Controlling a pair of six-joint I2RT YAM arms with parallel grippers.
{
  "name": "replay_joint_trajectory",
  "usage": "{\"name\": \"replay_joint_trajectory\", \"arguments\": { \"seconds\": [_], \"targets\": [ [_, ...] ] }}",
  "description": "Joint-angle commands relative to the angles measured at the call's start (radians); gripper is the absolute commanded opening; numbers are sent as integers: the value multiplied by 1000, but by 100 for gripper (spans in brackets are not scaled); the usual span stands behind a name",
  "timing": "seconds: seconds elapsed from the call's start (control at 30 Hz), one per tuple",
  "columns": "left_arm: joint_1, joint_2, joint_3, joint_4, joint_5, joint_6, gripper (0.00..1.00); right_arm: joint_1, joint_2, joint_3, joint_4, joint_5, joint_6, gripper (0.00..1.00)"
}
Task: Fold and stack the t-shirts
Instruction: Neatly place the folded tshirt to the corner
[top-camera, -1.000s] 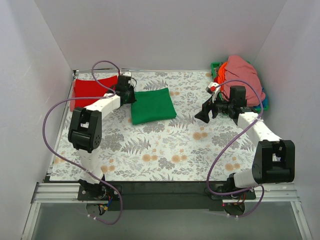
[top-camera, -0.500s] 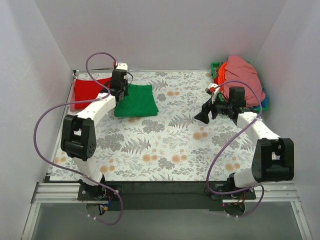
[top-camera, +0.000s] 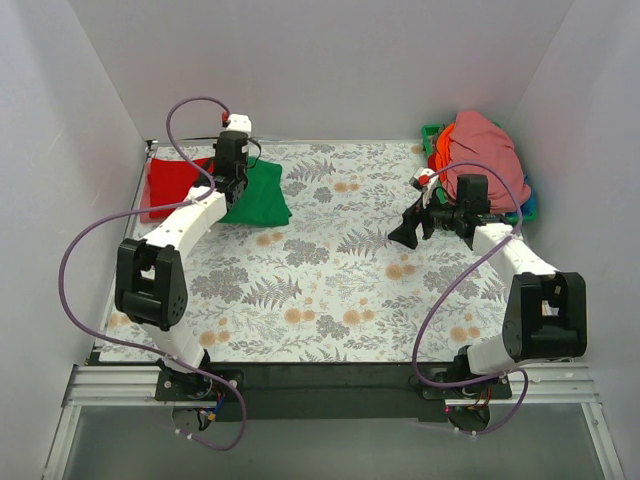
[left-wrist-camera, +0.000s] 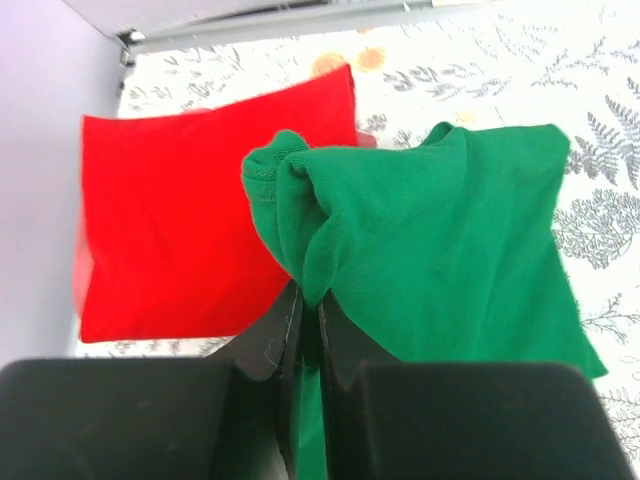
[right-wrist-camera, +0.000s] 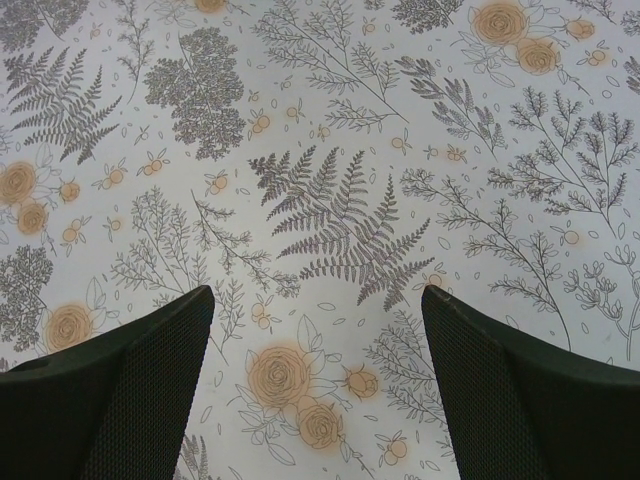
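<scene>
the folded green t-shirt (top-camera: 262, 195) lay far left on the table (top-camera: 350, 290), the red t-shirt (top-camera: 168, 183) just left of it. the left gripper (left-wrist-camera: 308, 300) pinched its bunched red-side edge tight; the right gripper (right-wrist-camera: 315, 300) hung wide, empty, well apart.

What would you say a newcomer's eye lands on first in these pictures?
Probably the green t-shirt, bunched in the shut left gripper at the far left, beside the flat red t-shirt in the corner. Next, the pink and orange shirts heaped in the green basket at the far right, with the open right gripper empty over the floral tablecloth.
</scene>
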Motion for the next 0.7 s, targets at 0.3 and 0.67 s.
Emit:
{"name": "replay_joint_trajectory", "arguments": {
  "seconds": [0.3,0.67],
  "targets": [
    [-23,-141,52,121,-66,147,0,-6,22,7,28,-41,-1,90],
    [-50,-184,58,173,-100,205,0,-5,32,8,26,-46,-2,90]
  ]
}}
